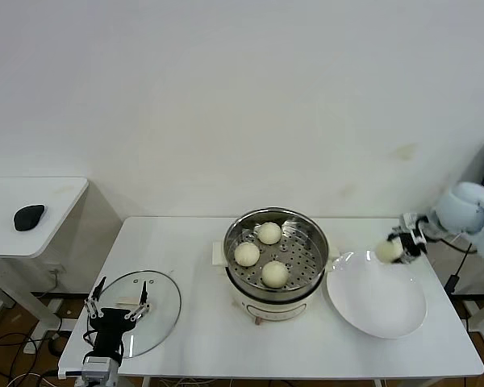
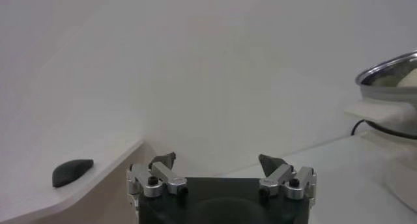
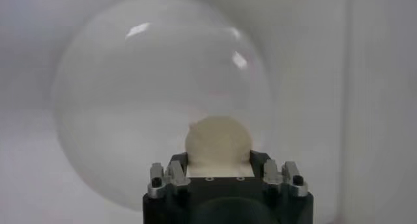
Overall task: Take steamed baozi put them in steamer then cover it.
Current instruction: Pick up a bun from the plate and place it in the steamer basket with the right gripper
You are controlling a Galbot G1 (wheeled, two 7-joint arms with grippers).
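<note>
**A:** Where is the working tool, and what is it doing?

**B:** The right tool (image 1: 402, 247) is raised above the far rim of the white plate (image 1: 377, 318), near the counter's (image 1: 202, 322) right edge. It is pinching the fourth baozi (image 1: 388, 251), a smooth cream bun, between its fingers. In the right wrist view the bun (image 3: 217, 144) sits snug between the jaws, with the plate (image 3: 117, 114) behind it.

**A:** And the rest, moving outward?

**B:** Beside the plate, at the counter's middle, stands the steamer (image 1: 276, 256), open, with three baozi (image 1: 260, 252) on its perforated tray. The cover (image 1: 149, 305), a clear glass lid, lies flat near the front left corner. The left tool (image 1: 117, 308) hovers over that lid's near edge, fingers spread wide and holding nothing. A dark object (image 1: 29, 216) rests on a separate side table (image 1: 56, 193) to the left.

**A:** What could go wrong?

**B:** The dough is probably soft, so too hard a pinch may dent it, and a slack one may drop it short of the pot. The remaining tray space is tight; a careless release could land the bun on another or against the steel rim. Later, the lid could slip from a poor hold on its handle.
</note>
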